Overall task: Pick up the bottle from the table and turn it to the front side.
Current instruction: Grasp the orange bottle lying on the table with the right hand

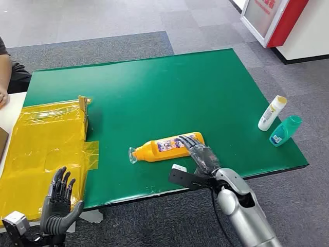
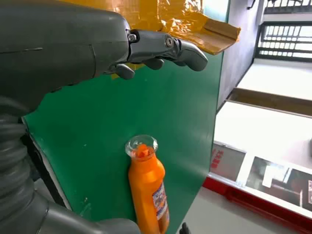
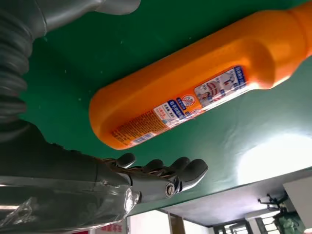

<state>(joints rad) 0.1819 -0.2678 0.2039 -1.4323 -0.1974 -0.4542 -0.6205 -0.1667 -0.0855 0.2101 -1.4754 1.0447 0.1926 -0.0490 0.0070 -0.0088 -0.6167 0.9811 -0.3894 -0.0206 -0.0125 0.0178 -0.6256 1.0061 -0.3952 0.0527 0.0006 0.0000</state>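
Orange detergent bottle (image 1: 166,146) lies flat near the green table's (image 1: 155,92) front edge. Right hand (image 1: 200,153) extends over its base, fingers spread, gripping nothing. Left hand (image 1: 58,203) raised, fingers apart.

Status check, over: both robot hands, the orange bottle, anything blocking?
Right robot hand open, reaching over orange bottle's base, no grip yet. Left robot hand open, near the yellow-taped box. Orange bottle lying flat on green table. Nothing in the way.
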